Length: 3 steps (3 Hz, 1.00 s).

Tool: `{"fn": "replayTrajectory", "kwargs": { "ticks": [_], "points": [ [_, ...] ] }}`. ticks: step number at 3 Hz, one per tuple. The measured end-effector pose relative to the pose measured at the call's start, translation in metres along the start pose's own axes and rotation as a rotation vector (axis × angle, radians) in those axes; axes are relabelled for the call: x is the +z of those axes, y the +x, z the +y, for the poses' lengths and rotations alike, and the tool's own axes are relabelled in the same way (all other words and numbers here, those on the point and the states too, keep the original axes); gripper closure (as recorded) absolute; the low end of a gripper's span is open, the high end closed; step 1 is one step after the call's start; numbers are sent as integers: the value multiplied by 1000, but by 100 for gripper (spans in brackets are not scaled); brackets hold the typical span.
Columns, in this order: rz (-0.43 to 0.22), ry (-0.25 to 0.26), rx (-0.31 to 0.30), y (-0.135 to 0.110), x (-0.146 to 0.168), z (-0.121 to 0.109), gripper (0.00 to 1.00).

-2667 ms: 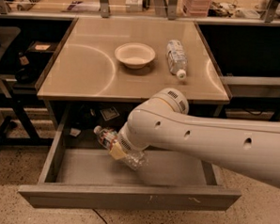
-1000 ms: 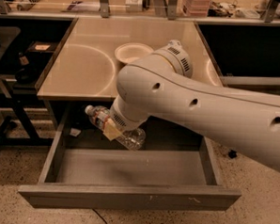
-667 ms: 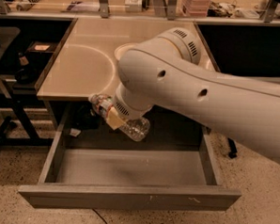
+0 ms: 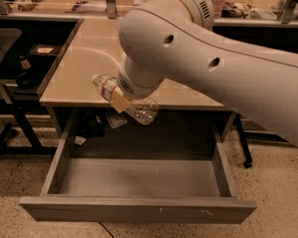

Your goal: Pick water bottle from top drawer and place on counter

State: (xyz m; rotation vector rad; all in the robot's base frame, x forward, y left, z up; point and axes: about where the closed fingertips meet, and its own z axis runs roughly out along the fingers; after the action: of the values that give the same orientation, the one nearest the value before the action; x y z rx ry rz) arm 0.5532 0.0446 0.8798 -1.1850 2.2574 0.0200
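1. My gripper (image 4: 121,98) sat at the counter's (image 4: 87,62) front edge, a little left of that edge's middle, tucked under the bulk of my own arm (image 4: 217,59).
2. It was pinching the water bottle (image 4: 142,109) around its middle. One tan finger pad lay across the clear plastic, just below the dark label band.
3. The bottle was off every surface, carried in my grip. It was touching neither the counter nor the top drawer (image 4: 136,178), whose grey floor lay open in front of and below the counter's front edge.
4. The bottle's long axis ran slantwise. The cap end pointed up and to the left and showed against the counter's surface. The crinkled base pointed down and to the right and hung below the line of the counter's front edge.
5. I judged that slant to be what the placing turned on: the low base end looked not yet clear of the counter's front edge, so I would need to rise before going inward.
6. From my gripper, the open stretch of counter lay back and to the left, away from the front edge and toward the counter's far side.
7. I could not tell from this view how far the bottle stood out in front of the counter's edge.
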Motion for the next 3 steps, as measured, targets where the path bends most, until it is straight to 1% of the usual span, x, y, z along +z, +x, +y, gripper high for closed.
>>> {"fn": "replayTrajectory", "kwargs": {
  "ticks": [1,3],
  "points": [
    [-10,-14,-12,-15,7,-5,100],
    [-17,-49,-107,-73,38,-27,100]
  ]
}}
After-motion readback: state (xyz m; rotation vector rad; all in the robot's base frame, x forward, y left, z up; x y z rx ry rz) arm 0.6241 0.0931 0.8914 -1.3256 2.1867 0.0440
